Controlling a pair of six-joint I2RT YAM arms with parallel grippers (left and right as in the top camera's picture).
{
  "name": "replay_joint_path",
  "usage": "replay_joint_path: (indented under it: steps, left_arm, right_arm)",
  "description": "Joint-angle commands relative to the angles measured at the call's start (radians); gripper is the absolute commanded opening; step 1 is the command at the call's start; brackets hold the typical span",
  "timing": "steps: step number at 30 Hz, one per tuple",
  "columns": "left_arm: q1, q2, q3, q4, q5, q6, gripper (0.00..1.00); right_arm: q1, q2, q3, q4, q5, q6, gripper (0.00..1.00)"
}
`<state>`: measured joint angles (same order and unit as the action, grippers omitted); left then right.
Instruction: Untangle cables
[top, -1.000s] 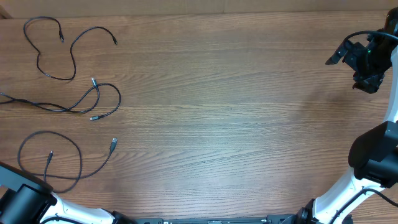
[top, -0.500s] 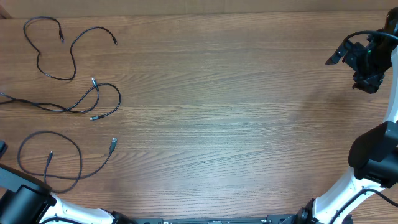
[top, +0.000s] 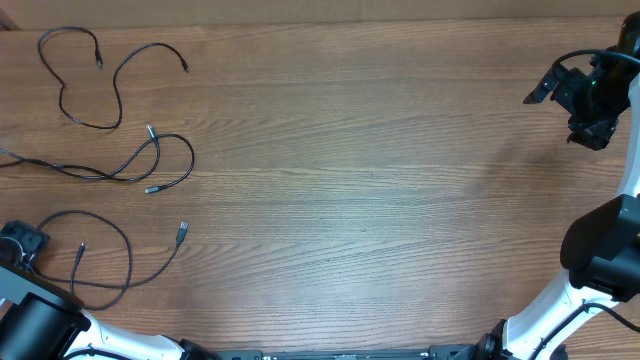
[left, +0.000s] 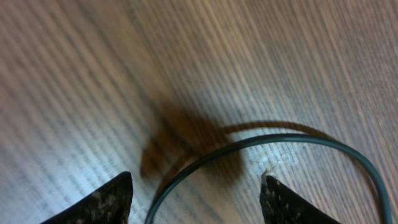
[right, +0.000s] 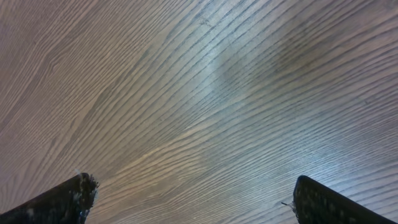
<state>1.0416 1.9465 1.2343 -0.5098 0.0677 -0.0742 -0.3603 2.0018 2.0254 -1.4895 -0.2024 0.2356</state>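
Observation:
Three thin black cables lie apart on the left of the wooden table: a wavy one (top: 90, 85) at the back, a crossed one (top: 150, 160) in the middle, and a loop (top: 125, 255) at the front. My left gripper (top: 22, 240) sits at the loop's left side, by the table's left edge. In the left wrist view its gripper (left: 199, 202) is open, and an arc of that loop (left: 280, 138) lies on the wood between and ahead of the fingers (left: 109, 202), untouched. My right gripper (top: 555, 115) hangs open at the far right, its gripper (right: 199, 199) over bare wood.
The wooden table (top: 360, 180) stretches between the cables and the right arm. The right arm's elbow and thick black lead (top: 600, 260) stand at the right edge. The table's back edge (top: 320, 20) runs along the top.
My left gripper has come into the overhead view at the left edge beside the front loop, and its jaws have opened. The right arm has not moved.

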Motion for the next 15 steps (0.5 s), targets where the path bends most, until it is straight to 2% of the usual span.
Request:
replay_joint_path:
  steps: [1,6,9,11,13,14,15]
  left_arm:
    - [0.005,-0.002,-0.036,0.030,0.037,0.049,0.65]
    - [0.005,0.026,-0.041,0.036,0.025,0.053,0.53]
    - [0.005,0.061,-0.041,0.037,0.024,0.053,0.52]
    - [0.005,0.079,-0.041,0.040,0.004,0.052,0.40]
    - [0.005,0.089,-0.041,0.042,-0.034,0.052,0.22]
    - [0.005,0.090,-0.041,0.045,-0.070,0.051,0.09]
    - [0.006,0.090,-0.040,0.051,-0.109,0.044,0.04]
  right_arm:
    - [-0.003,-0.025,0.016,0.003,-0.001,0.004,1.00]
    - [-0.003,-0.025,0.016,0.003,-0.001,0.004,1.00]
    - [-0.003,-0.025,0.016,0.003,-0.001,0.004,1.00]
    - [-0.003,-0.025,0.016,0.003,-0.001,0.004,1.00]
    - [-0.003,-0.025,0.016,0.003,-0.001,0.004,1.00]
    - [-0.003,-0.025,0.016,0.003,-0.001,0.004,1.00]
    - [-0.003,-0.025,0.016,0.003,-0.001,0.004,1.00]
